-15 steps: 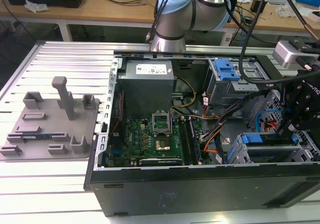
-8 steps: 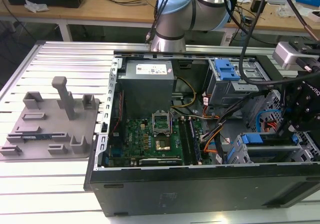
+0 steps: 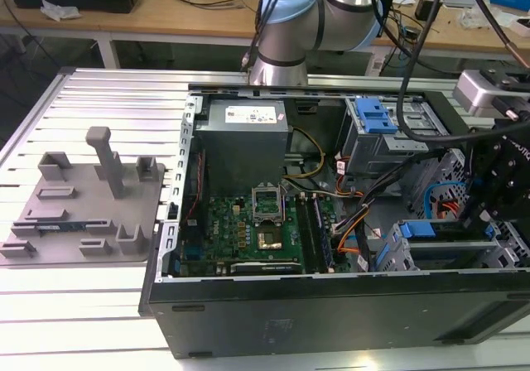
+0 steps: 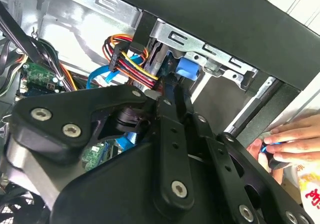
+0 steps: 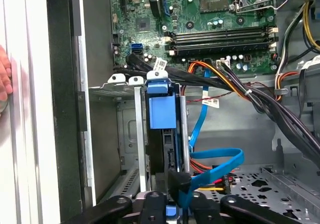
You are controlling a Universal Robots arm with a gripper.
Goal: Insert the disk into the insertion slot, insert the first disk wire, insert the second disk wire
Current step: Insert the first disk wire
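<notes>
In the first wrist view the disk stands edge-on in its bright blue carrier, seated in the insertion slot, a grey sheet-metal cage. A blue disk wire loops down to a black plug at the disk's near edge. My gripper sits right over that plug, fingers drawn together on it. In the exterior view the gripper hangs over the disk at the case's right end. A red, yellow and orange wire bundle ends in a black plug close to the carrier tab.
A person's hand is beyond the case's outer edge, and also shows in the first wrist view as the hand. Thick black cables cross beside the cage. The motherboard, grey power-supply box and a taller cage with a blue latch fill the case.
</notes>
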